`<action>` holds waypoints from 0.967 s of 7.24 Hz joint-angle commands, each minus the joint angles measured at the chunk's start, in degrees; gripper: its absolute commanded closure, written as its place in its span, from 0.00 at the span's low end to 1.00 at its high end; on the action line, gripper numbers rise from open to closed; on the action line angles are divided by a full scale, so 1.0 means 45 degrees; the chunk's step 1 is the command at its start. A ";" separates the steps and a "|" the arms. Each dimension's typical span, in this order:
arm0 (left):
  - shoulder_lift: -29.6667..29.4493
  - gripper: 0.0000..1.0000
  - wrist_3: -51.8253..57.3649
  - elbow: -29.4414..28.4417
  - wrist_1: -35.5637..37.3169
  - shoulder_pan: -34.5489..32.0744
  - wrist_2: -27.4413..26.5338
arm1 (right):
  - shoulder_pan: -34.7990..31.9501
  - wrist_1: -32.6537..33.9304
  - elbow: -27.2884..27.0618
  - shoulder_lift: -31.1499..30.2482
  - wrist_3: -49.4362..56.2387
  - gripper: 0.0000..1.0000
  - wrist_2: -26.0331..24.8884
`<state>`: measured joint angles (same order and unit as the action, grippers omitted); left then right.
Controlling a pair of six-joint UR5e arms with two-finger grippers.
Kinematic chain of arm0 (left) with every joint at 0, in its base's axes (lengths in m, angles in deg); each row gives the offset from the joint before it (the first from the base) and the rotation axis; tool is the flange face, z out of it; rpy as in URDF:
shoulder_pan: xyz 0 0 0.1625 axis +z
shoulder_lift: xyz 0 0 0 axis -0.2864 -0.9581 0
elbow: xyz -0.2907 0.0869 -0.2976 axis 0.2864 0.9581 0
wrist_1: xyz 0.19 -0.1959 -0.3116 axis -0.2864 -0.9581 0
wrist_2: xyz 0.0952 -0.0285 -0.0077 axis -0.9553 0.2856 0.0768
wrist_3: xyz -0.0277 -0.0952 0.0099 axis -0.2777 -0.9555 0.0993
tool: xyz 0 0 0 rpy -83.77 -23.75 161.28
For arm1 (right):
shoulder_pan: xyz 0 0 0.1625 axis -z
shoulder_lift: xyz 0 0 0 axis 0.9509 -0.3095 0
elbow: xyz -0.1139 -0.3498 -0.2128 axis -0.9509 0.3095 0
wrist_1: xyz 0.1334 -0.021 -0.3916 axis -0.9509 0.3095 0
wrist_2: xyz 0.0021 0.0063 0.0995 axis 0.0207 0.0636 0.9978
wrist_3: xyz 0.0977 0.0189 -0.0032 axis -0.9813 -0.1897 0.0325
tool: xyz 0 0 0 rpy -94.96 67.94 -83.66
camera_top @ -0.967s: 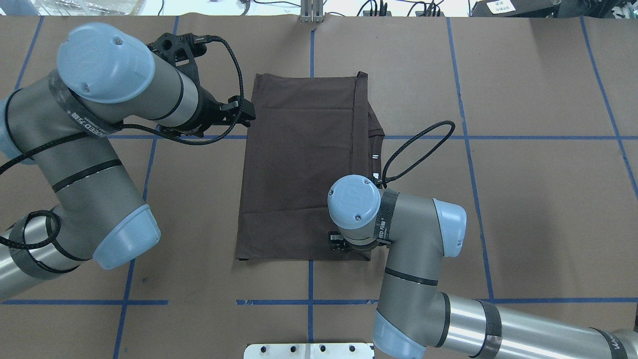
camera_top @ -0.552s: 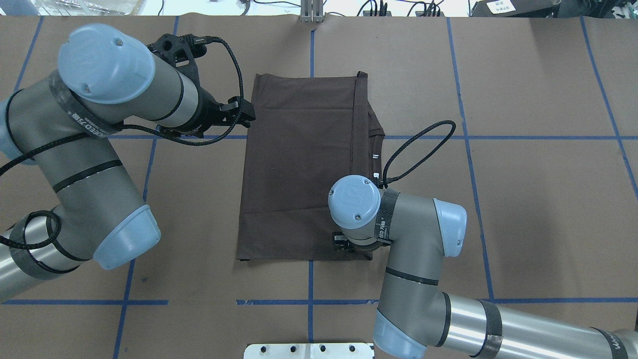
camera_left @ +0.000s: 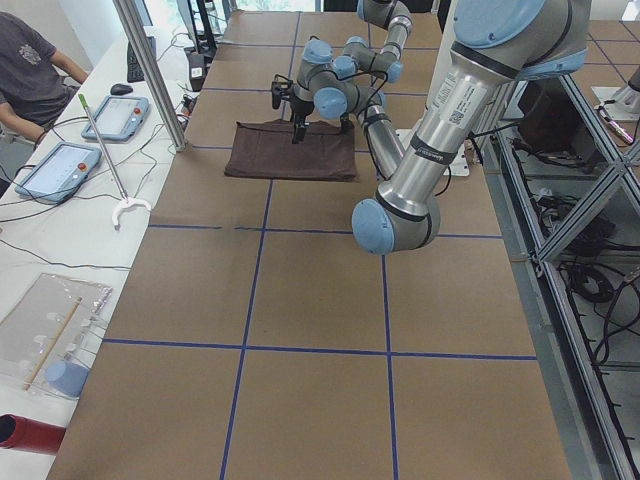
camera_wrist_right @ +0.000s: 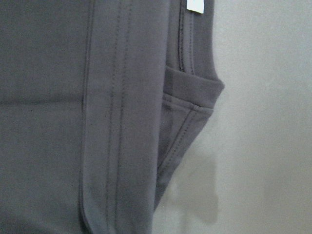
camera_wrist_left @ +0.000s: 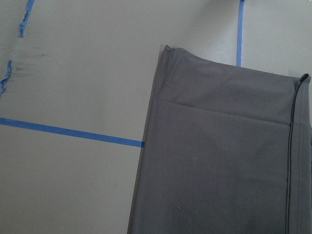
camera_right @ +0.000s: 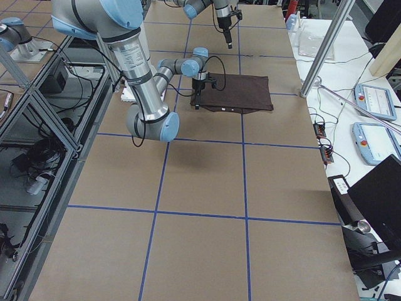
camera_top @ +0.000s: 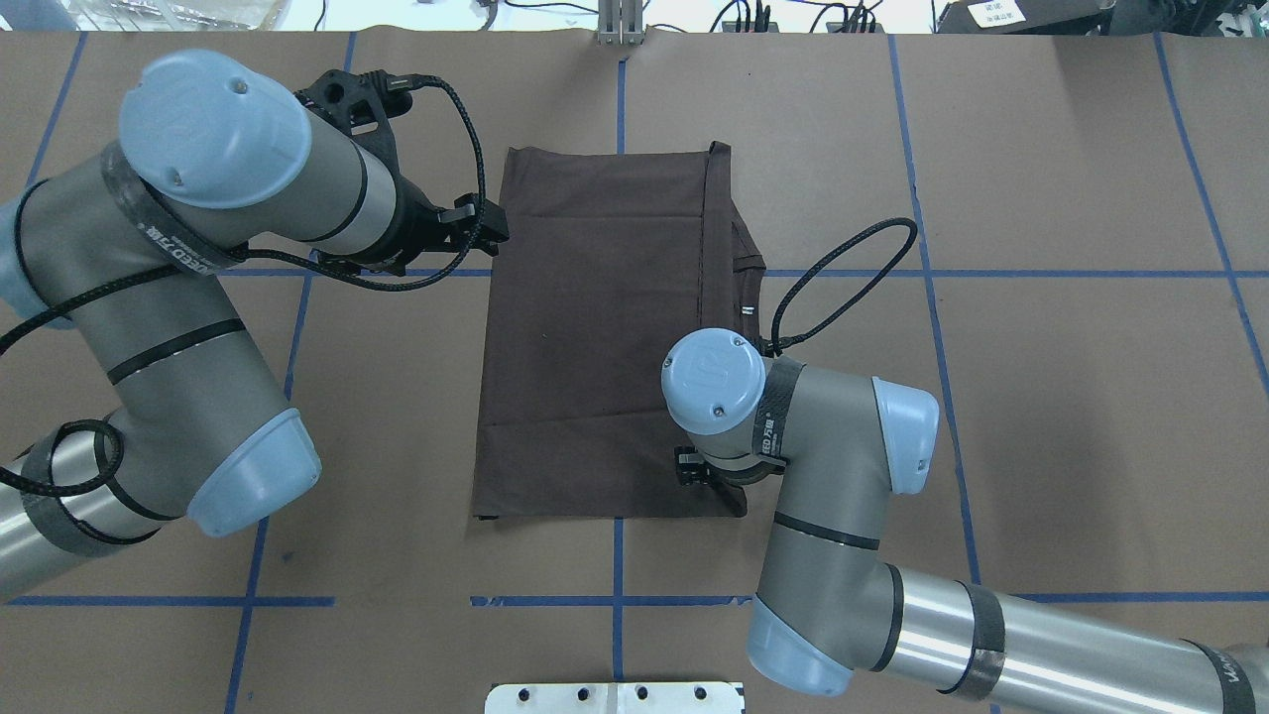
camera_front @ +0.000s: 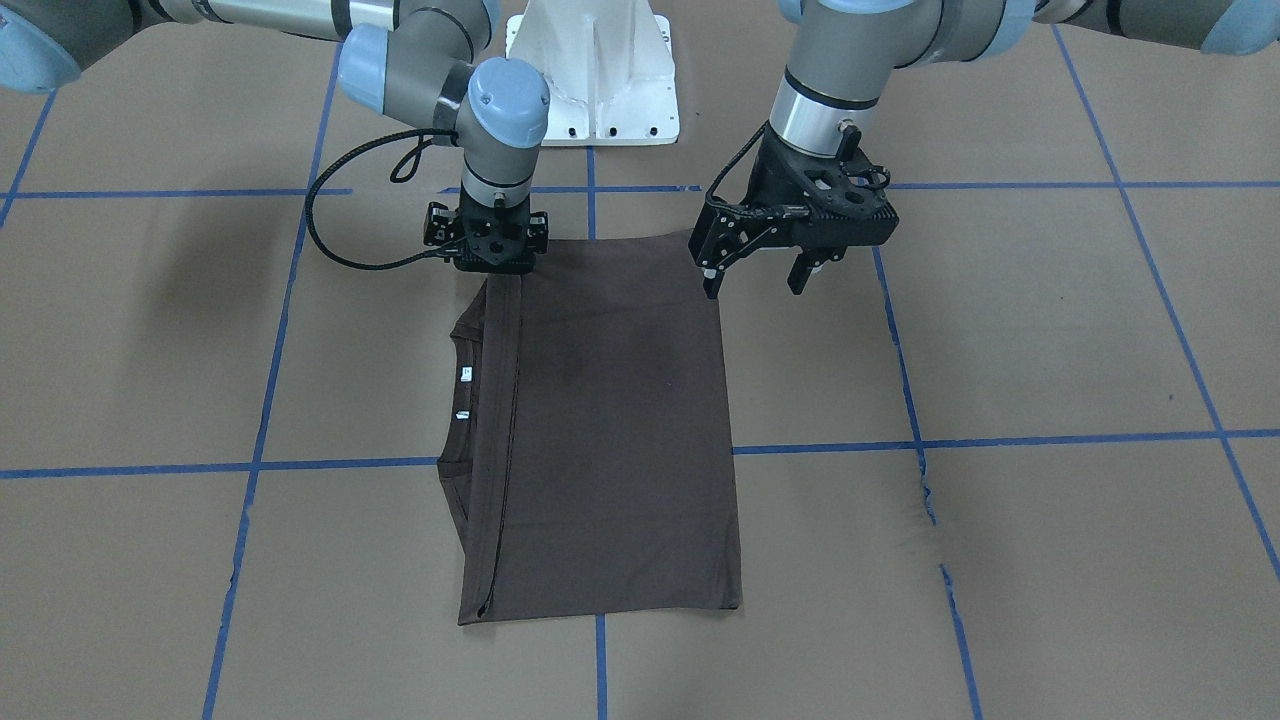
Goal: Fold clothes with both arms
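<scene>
The dark brown T-shirt (camera_top: 595, 337) lies flat on the table, folded into a long rectangle (camera_front: 610, 430). Its collar and white neck tags (camera_front: 465, 374) stick out along the edge on my right arm's side. My left gripper (camera_front: 755, 288) hangs open and empty above the shirt's other long edge (camera_top: 491, 223); the left wrist view looks down on that edge of the cloth (camera_wrist_left: 219, 156). My right gripper (camera_front: 492, 272) points straight down at the shirt's corner nearest the base (camera_top: 694, 468). It is open and empty. The right wrist view shows the collar fold (camera_wrist_right: 190, 97) close up.
Brown paper with blue tape lines (camera_top: 615, 600) covers the table. The white pedestal base (camera_front: 590, 70) stands just behind the shirt. A metal pole (camera_left: 150, 75) and a side table with tablets (camera_left: 60, 165) and a seated person (camera_left: 30, 60) lie beyond the far edge.
My right arm's wrist has shifted a little to the right and away from the shirt's near edge. The left arm has barely moved and the shirt lies as before.
</scene>
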<state>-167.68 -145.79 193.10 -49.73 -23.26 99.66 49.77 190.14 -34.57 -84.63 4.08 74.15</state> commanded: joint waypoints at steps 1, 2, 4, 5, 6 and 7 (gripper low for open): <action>-0.0017 0.00 -0.0019 -0.0007 -0.0015 0.0001 0.0000 | -0.0397 0.0244 -0.0098 -0.0367 0.0439 0.00 0.0001; -0.0017 0.00 -0.0020 -0.0026 -0.0015 0.0001 0.0000 | -0.0631 0.0245 -0.0118 -0.0718 0.0732 0.00 -0.0018; -0.0056 0.00 -0.0039 0.0012 -0.0015 0.0001 0.0000 | -0.1235 0.0265 -0.1378 -0.1828 0.1899 0.00 0.0001; -0.0037 0.00 -0.0039 0.0012 -0.0015 0.0001 0.0019 | -0.1626 0.0284 -0.2258 -0.1989 0.2409 0.00 0.0194; -0.0037 0.00 -0.0020 0.0012 -0.0015 0.0001 0.0020 | -0.1707 0.0052 -0.2170 -0.1565 0.2415 0.00 0.0332; -0.0017 0.00 0.0000 -0.0007 -0.0015 0.0001 0.0020 | -0.1785 -0.0298 -0.1318 -0.0517 0.2395 0.00 0.0333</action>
<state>-167.83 -145.88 193.13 -49.80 -23.26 99.74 42.42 190.31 -42.85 -90.88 14.48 75.33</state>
